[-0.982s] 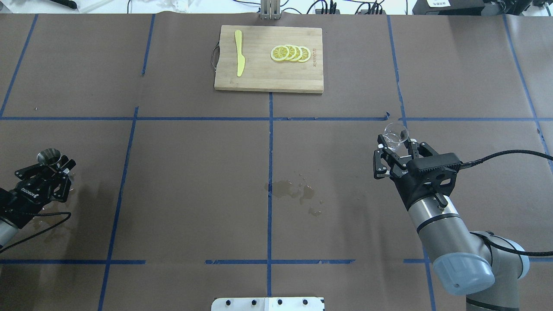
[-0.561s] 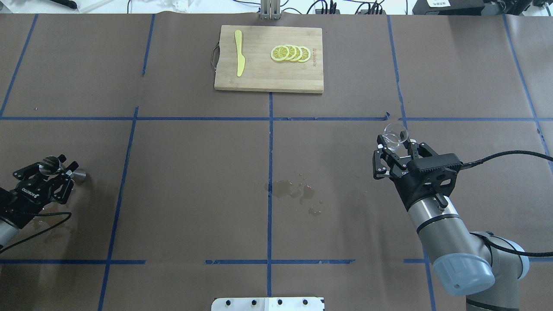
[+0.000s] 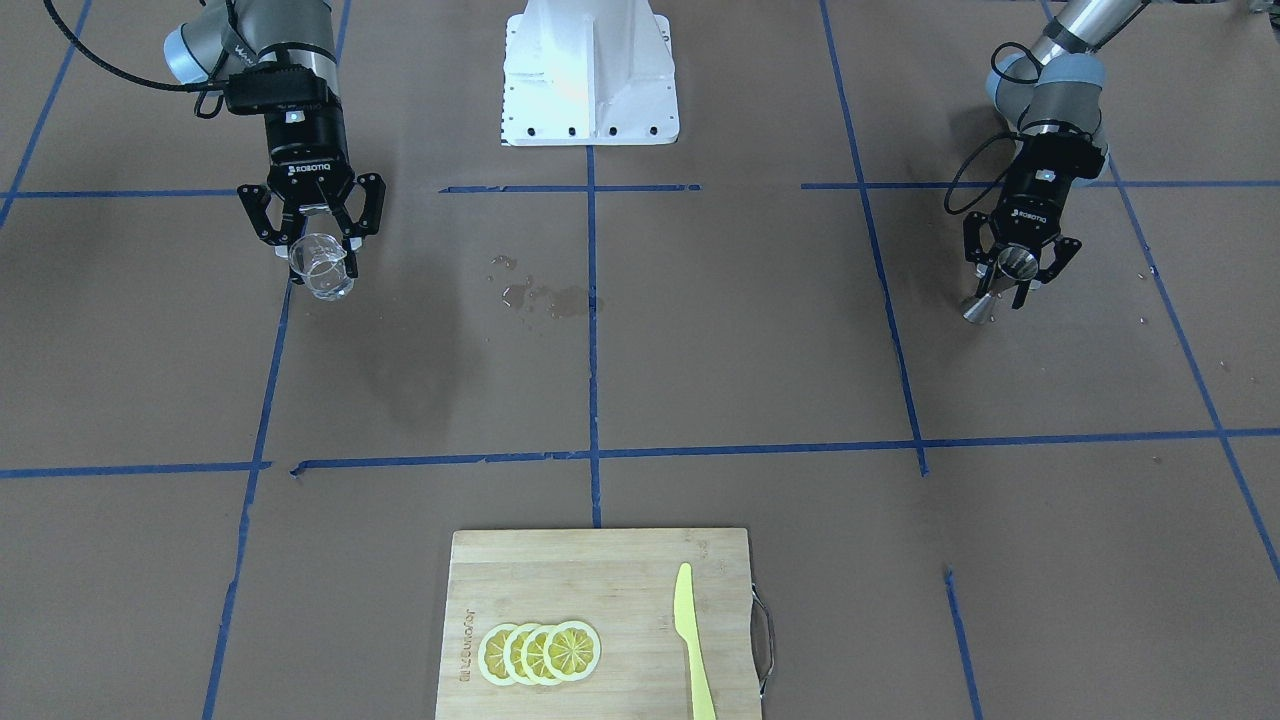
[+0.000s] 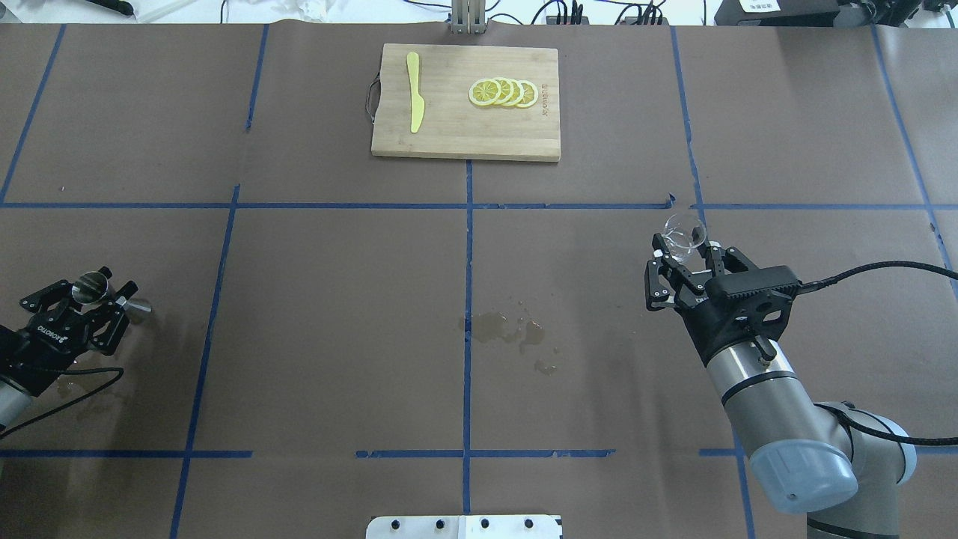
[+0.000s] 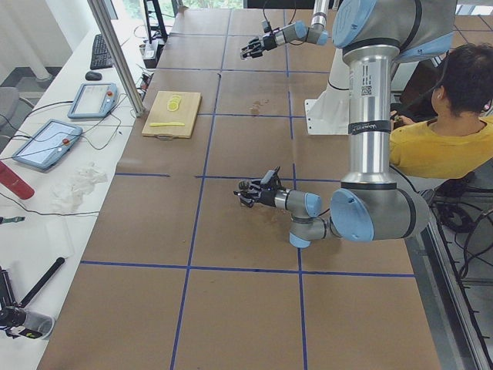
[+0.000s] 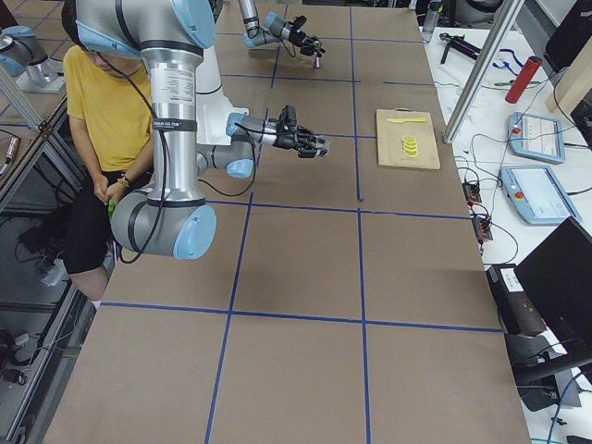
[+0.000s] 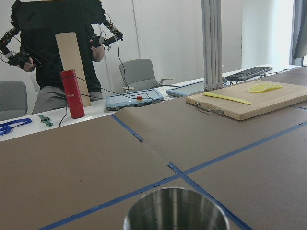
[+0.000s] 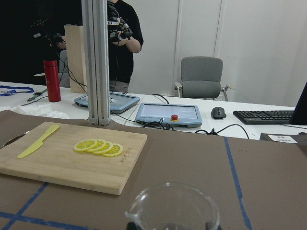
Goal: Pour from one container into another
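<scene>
My right gripper [image 4: 685,245] is shut on the small clear glass cup [image 4: 685,230] and holds it upright above the table's right half. The front view shows the same right gripper [image 3: 318,252] and cup [image 3: 322,270], and the cup's rim [image 8: 172,211] fills the bottom of the right wrist view. At the far left, my left gripper [image 4: 111,290] is opening around the waist of the steel jigger [image 4: 88,285]. That left gripper [image 3: 1005,280] and jigger [image 3: 1014,263] show in the front view too. The jigger's open mouth [image 7: 176,211] faces up.
A bamboo cutting board [image 4: 464,127] at the far middle carries a yellow knife [image 4: 414,90] and several lemon slices [image 4: 503,92]. A wet puddle [image 4: 509,329] marks the table's centre. The white robot base [image 4: 464,526] sits at the near edge. A seated person [image 5: 439,131] is behind the robot.
My left gripper has opened slightly around the jigger, whose lower cone now shows to the right of the fingers. The right arm and cup have stayed still.
</scene>
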Controlling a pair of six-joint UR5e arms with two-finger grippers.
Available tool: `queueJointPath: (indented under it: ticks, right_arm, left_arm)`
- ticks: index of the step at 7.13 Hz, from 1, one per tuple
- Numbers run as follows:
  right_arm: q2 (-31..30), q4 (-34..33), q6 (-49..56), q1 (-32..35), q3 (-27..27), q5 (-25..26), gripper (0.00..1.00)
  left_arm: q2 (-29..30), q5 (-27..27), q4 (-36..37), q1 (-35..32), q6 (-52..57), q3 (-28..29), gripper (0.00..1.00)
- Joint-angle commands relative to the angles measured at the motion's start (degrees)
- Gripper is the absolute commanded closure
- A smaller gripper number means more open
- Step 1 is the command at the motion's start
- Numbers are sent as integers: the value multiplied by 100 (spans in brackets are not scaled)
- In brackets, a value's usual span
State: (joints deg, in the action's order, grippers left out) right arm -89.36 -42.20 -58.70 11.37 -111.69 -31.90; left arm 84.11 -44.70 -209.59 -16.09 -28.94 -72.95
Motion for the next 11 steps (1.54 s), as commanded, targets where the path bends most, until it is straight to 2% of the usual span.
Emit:
queueJointPath:
  ticks: [1,3,4,5,8,10,11]
  right_arm:
    - [-3,-8,-9,-3,-2,0,100]
    - [6,-8,-9,-12,7,0,100]
    - [6,1,-18,-21,7,0,100]
    - [6,1,-53,-29,7,0,100]
    - [6,1,-53,-38,7,0,100]
    - [6,1,-53,-29,7,0,100]
    - [6,1,-53,-38,7,0,100]
  left_arm:
    - [-17,-13,-3,-9,12,-43,27]
    - [-35,-21,-3,-17,12,-131,20]
    - [-96,-21,-20,-26,20,-349,15]
    - [-114,-13,-29,-35,29,-421,6]
    - [-253,-21,-38,-53,38,-640,5]
    - [-561,-65,-29,-88,3,-1149,5]
    - [-562,-205,5,-288,-15,-1195,5]
